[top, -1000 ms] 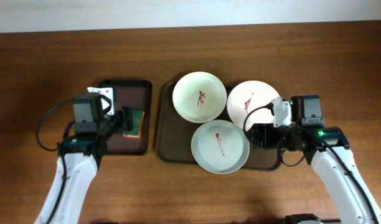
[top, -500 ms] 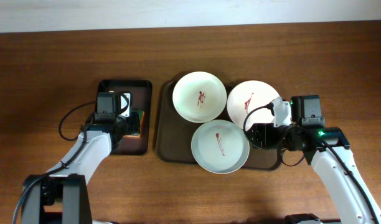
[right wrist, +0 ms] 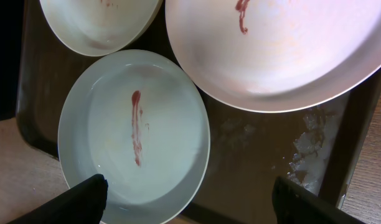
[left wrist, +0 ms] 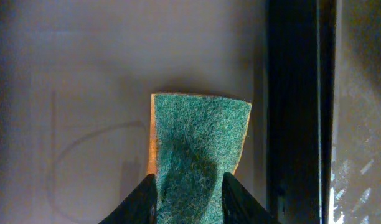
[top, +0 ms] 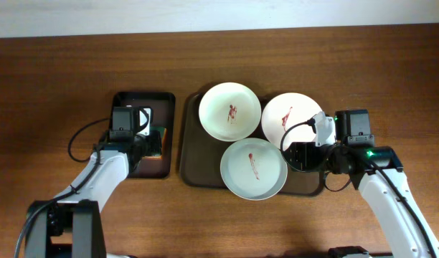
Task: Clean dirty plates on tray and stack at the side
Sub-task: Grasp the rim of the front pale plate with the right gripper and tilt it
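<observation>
Three plates with red smears lie on the dark brown tray (top: 194, 163): a white plate (top: 229, 111) at the back left, a pinkish plate (top: 290, 115) at the back right, and a pale green plate (top: 253, 168) in front. My right gripper (top: 300, 156) is open and empty, well above the tray beside the right rim of the pale green plate (right wrist: 134, 130); the pinkish plate (right wrist: 277, 50) lies just beyond it. My left gripper (left wrist: 189, 190) is closing on the green-and-yellow sponge (left wrist: 200, 143) in the small black tray (top: 158, 107).
Bare wood-grain tabletop (top: 392, 79) lies right of the brown tray, and more lies at the back and front. The brown tray floor (right wrist: 259, 155) shows wet spots near its right rim. The two trays stand close, with a narrow gap between them.
My left wrist came down over the small black tray onto the sponge and is still moving. The right arm and the plates have not moved.
</observation>
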Controlling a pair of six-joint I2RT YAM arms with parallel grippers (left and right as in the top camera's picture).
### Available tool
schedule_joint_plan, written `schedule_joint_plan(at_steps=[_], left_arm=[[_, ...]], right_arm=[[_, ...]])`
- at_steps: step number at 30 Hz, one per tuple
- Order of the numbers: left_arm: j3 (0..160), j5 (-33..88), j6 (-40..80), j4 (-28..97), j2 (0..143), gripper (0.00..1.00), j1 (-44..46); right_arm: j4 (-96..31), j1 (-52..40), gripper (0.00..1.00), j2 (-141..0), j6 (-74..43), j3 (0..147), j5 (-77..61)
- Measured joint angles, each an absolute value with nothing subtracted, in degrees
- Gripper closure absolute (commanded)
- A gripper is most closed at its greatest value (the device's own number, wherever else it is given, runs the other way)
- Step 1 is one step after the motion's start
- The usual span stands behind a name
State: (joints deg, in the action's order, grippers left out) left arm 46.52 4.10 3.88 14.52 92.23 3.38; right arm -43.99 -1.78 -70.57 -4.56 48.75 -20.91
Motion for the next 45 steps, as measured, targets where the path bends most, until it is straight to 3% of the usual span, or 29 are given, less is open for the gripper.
schedule_joint_plan(at_steps=[2, 3, 5, 11, 16, 20, 23, 24, 28, 33, 40, 45], left_arm=[[46.52, 4.12, 3.9, 14.52, 93.08, 0.69, 3.38], [46.52, 4.12, 3.9, 14.5, 93.58, 0.75, 3.38], [46.52, 4.14, 3.99, 14.28, 94.41, 1.0, 3.38], [46.52, 4.34, 3.49, 13.47, 95.29, 1.0, 3.38], [46.78, 4.29, 3.49, 19.16, 91.77, 1.0, 3.38], [46.81, 4.32, 3.49, 21.43, 84.55, 1.0, 3.38], [46.81, 4.32, 3.95, 22.02, 84.53, 1.0, 3.38], [46.81, 4.32, 4.14, 22.09, 84.53, 1.0, 3.38], [46.81, 4.32, 4.14, 22.13, 84.53, 1.0, 3.38], [46.81, 4.32, 4.16, 22.09, 84.53, 1.0, 3.38], [46.81, 4.32, 4.16, 21.67, 84.53, 1.0, 3.38], [46.83, 4.32, 4.16, 13.69, 84.27, 1.0, 3.38]], right_arm=[[-43.97, -1.78, 0.15, -70.57, -4.54, 48.75, -20.91], [-43.99, -1.78, 0.15, -70.57, -4.56, 48.75, -20.91], [-43.99, -1.78, 0.15, -70.57, -4.58, 48.75, -20.91], [-43.99, -1.78, 0.16, -70.57, -4.56, 48.75, -20.88], [-45.58, -1.78, 0.39, -70.57, -4.45, 48.75, -20.84], [-45.87, -1.78, 0.46, -72.42, -4.64, 48.75, -20.86], [-45.8, -1.78, 0.55, -78.39, -4.67, 48.77, -20.86], [-44.8, -1.78, 0.66, -83.26, -4.69, 48.77, -21.12], [-41.93, -1.78, 0.83, -92.73, -4.47, 48.77, -22.52], [-39.75, -1.78, 0.96, -97.12, -4.75, 48.84, -25.85], [-39.53, -1.78, 0.96, -97.23, -5.13, 50.11, -27.77], [-40.58, -1.8, 0.96, -97.23, -5.15, 53.06, -27.77]])
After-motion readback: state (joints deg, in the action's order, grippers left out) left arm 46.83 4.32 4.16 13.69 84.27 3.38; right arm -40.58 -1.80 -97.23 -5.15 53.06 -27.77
